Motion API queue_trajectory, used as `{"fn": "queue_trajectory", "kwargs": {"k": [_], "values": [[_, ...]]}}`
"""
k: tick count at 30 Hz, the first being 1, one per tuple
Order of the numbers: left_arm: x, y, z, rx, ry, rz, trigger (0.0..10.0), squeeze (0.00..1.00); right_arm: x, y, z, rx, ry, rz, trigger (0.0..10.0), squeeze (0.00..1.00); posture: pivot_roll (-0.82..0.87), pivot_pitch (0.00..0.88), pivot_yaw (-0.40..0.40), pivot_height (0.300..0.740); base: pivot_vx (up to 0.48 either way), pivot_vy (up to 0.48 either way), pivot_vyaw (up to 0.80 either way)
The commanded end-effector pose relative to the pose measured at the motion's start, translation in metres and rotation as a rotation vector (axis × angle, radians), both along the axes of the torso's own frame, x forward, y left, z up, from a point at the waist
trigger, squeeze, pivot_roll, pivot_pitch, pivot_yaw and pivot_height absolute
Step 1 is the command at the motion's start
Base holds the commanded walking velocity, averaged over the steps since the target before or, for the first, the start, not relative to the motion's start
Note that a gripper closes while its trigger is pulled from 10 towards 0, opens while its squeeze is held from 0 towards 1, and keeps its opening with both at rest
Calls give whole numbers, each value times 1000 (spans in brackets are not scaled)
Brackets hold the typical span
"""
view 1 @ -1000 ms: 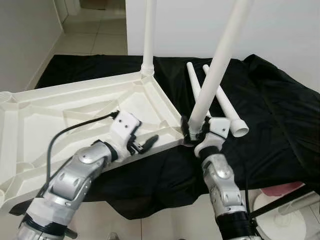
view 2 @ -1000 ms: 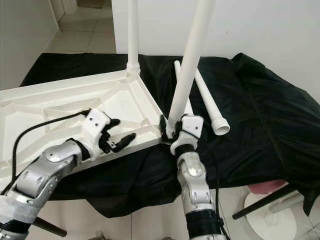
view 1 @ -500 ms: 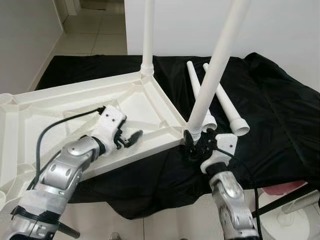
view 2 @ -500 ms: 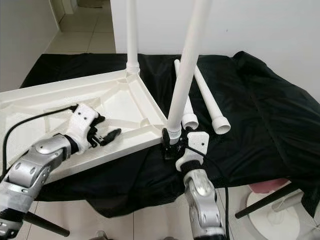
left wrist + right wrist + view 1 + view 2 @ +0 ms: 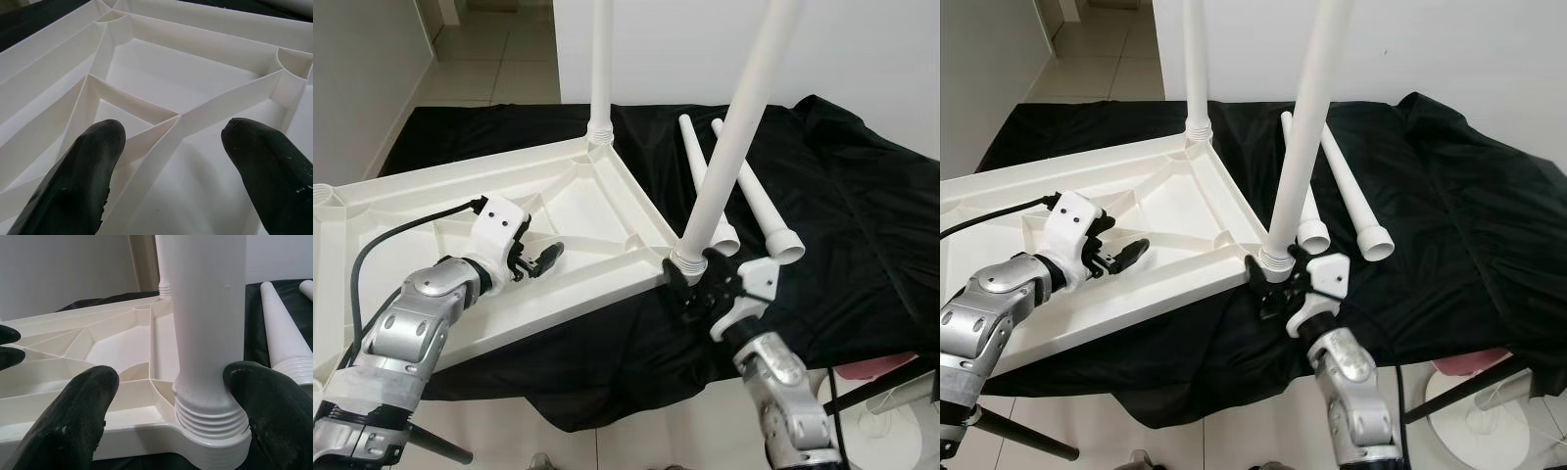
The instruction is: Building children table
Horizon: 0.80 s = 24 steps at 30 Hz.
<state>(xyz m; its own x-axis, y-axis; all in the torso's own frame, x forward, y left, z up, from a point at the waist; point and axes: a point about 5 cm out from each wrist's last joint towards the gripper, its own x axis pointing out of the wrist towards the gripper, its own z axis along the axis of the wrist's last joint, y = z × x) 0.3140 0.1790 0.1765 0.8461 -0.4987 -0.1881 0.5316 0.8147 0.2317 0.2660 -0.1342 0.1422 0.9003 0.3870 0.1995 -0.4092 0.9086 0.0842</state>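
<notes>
A white plastic table top [image 5: 401,211] lies upside down on a black cloth, ribs facing up. One white leg [image 5: 600,69] stands in its far corner socket. A second leg [image 5: 729,127] stands tilted in the near corner socket. My right gripper [image 5: 697,286] is open at the threaded base of this near leg [image 5: 205,333], one finger [image 5: 259,396] against the base and the other finger [image 5: 80,406] apart from it. My left gripper [image 5: 543,257] hovers open over the ribs [image 5: 161,122], holding nothing. Two loose legs [image 5: 749,201] lie on the cloth to the right.
The black cloth [image 5: 862,225] covers a table whose front edge is just below my grippers. A white wall stands behind, with tiled floor at the back left. A pink object [image 5: 881,370] and a white round stand base [image 5: 867,431] sit on the floor at lower right.
My right gripper has let go of the near leg's base and dropped back a little, fingers now apart. My left gripper has drawn leftward across the table top's underside.
</notes>
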Motion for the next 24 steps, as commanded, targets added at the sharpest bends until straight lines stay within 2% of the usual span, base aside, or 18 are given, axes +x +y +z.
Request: {"fn": "queue_trajectory", "kwargs": {"k": [1,8,11,13,16,18,20,24], "values": [[-5,6,-2,2,5,39,10000,0,4,-3,-2,-11,20,32,10000,0,16,116,-40,740,0,0,0],[-13,9,-3,-4,3,61,10000,0,23,-13,3,-58,12,80,10000,0,30,119,-52,740,0,0,0],[-14,10,-3,-3,2,64,10000,0,37,-21,6,-74,12,66,10000,0,39,120,-58,740,0,0,0],[-14,10,-3,-3,2,64,10000,0,37,-21,6,-74,12,66,10000,0,39,120,-58,740,0,0,0],[-17,12,-3,0,1,66,10000,0,53,-30,6,-80,23,13,10000,0,49,122,-59,740,0,0,0],[-17,12,-3,0,1,66,10000,0,53,-30,6,-80,23,13,10000,0,49,122,-59,740,0,0,0],[-19,13,-2,3,3,68,10000,0,67,-34,2,-71,40,-49,10000,0,53,126,-54,740,0,0,0],[-20,14,-1,8,4,69,10000,0,75,-32,3,-48,26,-67,10000,0,53,127,-46,740,0,0,0]]}}
